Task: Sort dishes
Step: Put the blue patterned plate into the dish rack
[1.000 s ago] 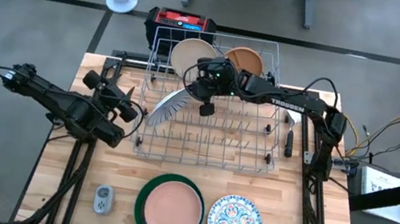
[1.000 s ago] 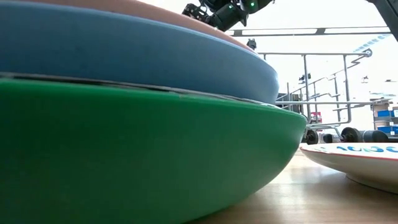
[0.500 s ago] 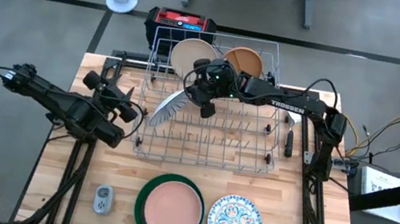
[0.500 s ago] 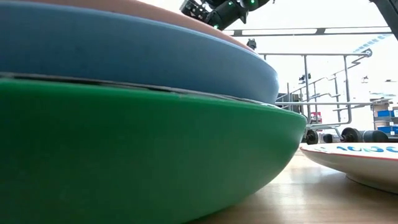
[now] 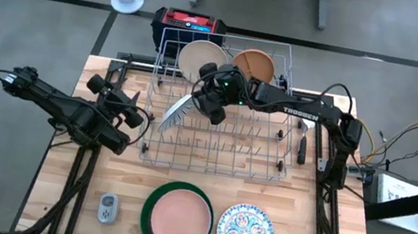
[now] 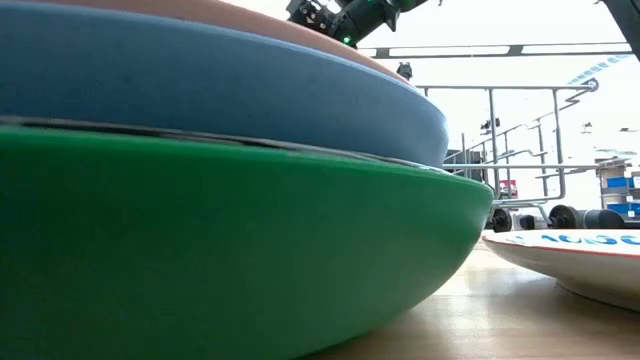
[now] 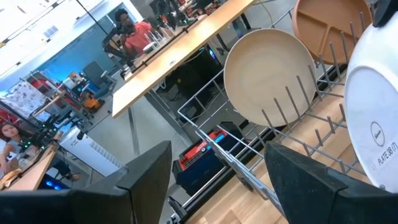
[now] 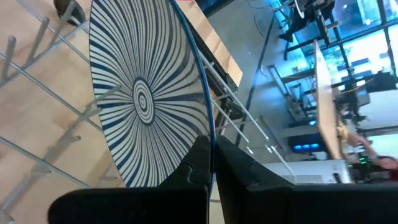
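Striped plate pinched at the rim, tilted in the rack

From above, the right gripper [image 5: 200, 96] clamps the striped plate [image 5: 177, 110] in the rack [image 5: 210, 161]; the left gripper [image 5: 135, 113] waits beside it, jaws wide. Right wrist view: fingers [image 8: 200, 163] grip the edge, so turn it more upright and set it down between the prongs.

One camera looks straight down on the whole wooden bench [image 5: 94, 191] and silver wire rack [image 5: 218, 136]. Another sits at bench height, pressed against the stacked green, blue and pink dishes [image 6: 200, 250]. The right wrist camera peers closely into the rack, the left one across the room, with the rack on its right side; the white plate [image 7: 376, 124] is perhaps the striped plate [image 8: 149, 93] from behind.
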You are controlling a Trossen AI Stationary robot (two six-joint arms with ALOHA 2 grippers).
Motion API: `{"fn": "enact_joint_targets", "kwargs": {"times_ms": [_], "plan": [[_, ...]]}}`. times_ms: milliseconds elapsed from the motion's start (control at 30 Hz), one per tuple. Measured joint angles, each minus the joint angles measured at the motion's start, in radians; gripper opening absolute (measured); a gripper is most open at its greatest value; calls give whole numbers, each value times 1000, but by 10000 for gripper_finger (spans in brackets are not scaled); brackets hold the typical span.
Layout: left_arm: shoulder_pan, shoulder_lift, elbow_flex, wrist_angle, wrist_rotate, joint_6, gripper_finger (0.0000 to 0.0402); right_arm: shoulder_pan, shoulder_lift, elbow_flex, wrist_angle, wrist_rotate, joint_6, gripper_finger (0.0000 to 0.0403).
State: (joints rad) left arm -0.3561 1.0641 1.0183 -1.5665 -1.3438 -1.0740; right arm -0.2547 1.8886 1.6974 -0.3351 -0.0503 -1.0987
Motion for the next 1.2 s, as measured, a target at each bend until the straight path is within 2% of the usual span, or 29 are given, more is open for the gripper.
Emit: {"fn": "enact_joint_targets", "kwargs": {"times_ms": [700, 933, 1200], "plan": [[0, 0, 0, -5, 0, 0, 247, 23, -35, 2, -27, 34, -185, 0], [0, 0, 0, -5, 0, 0, 247, 28, -36, 2, -40, 30, -362, 0], [0, 0, 0, -5, 1, 0, 247, 29, -37, 8, -45, 15, -346, 0]]}}
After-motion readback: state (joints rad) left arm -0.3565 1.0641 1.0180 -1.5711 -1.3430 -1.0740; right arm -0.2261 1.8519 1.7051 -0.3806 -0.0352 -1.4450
